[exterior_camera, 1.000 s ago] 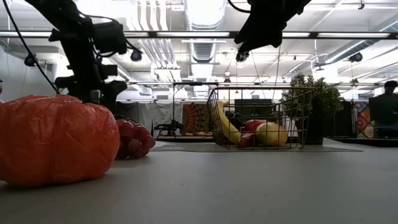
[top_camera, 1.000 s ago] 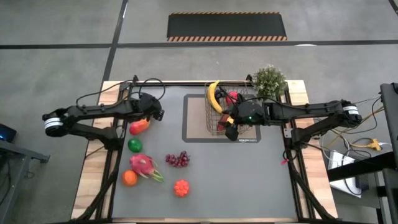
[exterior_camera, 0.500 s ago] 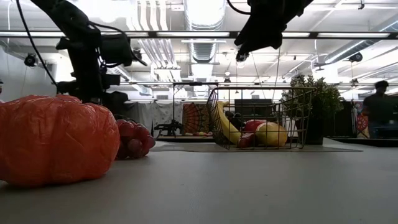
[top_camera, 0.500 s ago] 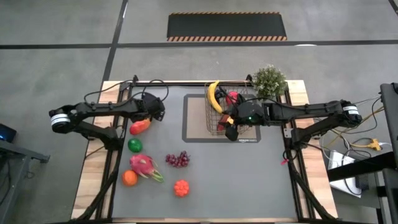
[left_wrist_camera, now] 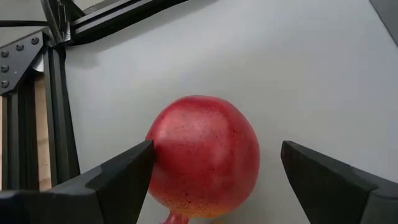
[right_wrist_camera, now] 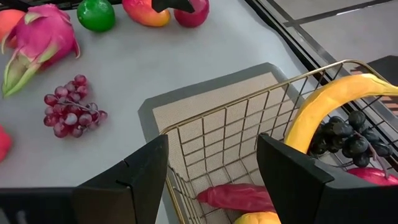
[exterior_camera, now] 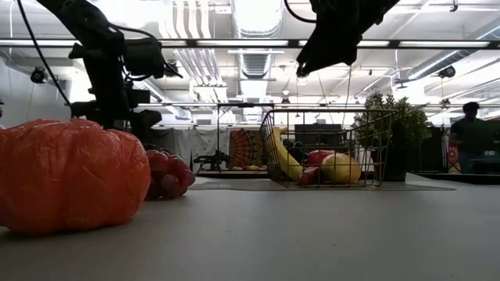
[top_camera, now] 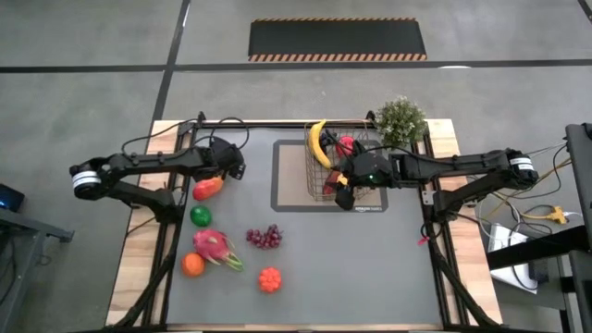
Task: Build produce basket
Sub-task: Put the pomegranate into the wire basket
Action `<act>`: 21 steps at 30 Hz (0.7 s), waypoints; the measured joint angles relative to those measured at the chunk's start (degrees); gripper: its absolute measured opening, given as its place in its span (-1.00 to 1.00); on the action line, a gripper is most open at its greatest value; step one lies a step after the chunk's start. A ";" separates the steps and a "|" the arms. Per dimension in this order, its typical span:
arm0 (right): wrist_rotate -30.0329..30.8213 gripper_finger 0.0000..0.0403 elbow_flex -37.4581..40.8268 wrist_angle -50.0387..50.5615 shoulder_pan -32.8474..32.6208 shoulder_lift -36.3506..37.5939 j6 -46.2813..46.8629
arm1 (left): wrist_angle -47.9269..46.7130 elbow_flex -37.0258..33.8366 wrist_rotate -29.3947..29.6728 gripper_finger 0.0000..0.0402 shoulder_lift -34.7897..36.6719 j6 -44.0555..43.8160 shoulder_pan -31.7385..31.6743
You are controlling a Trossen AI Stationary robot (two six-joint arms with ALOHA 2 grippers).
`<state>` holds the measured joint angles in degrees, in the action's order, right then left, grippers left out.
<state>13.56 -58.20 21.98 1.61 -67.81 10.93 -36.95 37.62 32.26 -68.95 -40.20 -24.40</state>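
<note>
The wire basket (top_camera: 326, 185) stands on the mat at the table's far middle and holds a banana (right_wrist_camera: 336, 99), dark grapes (right_wrist_camera: 343, 134) and red and yellow pieces. My right gripper (right_wrist_camera: 211, 180) is open and empty above the basket's near-left corner (top_camera: 345, 191). My left gripper (left_wrist_camera: 214, 168) is open at the far left (top_camera: 227, 168). Its fingers stand on either side of a round red fruit (left_wrist_camera: 204, 155) that lies on the table. A mango (top_camera: 207, 188), a green fruit (top_camera: 201, 215), a dragon fruit (top_camera: 215, 248), an orange (top_camera: 192, 265), red grapes (top_camera: 264, 238) and an orange-red fruit (top_camera: 269, 279) lie at the near left.
A bushy potted plant (top_camera: 400, 118) stands just beyond the basket's far-right corner. The grey-brown mat (top_camera: 287, 190) lies under the basket. In the low view the orange-red fruit (exterior_camera: 70, 176) fills the near left. A person (exterior_camera: 469, 136) stands in the room behind.
My left gripper has come down a little, staying over the round red fruit. The fruits and the basket have kept their places.
</note>
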 joint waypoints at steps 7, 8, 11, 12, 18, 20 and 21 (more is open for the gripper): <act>0.00 0.13 0.25 0.02 0.00 0.00 0.00 | -0.02 -0.16 -0.21 0.64 0.22 -0.03 0.00; 0.00 0.13 0.30 0.00 0.00 0.00 0.00 | -0.02 -0.17 -0.29 0.64 0.22 0.01 -0.04; 0.00 0.13 0.35 0.02 0.00 0.00 0.01 | 0.00 -0.17 -0.78 0.66 0.33 0.04 -0.41; 0.00 0.13 0.35 0.01 0.00 0.00 0.00 | 0.00 -0.19 -0.89 0.68 0.33 0.04 -0.39; 0.00 0.13 0.37 0.02 0.00 0.00 -0.01 | -0.02 -0.23 -1.43 0.94 0.33 1.66 -0.39; 0.00 0.13 0.37 0.02 0.00 0.00 0.01 | -0.03 -0.25 -1.66 0.98 0.33 3.29 -0.31; 0.00 0.13 0.37 0.02 0.00 0.00 0.00 | -0.02 -0.25 -1.89 0.98 0.33 3.54 -0.26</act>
<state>13.56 -57.82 22.00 1.61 -67.81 10.93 -36.97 37.36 30.38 -68.62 -36.66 -24.67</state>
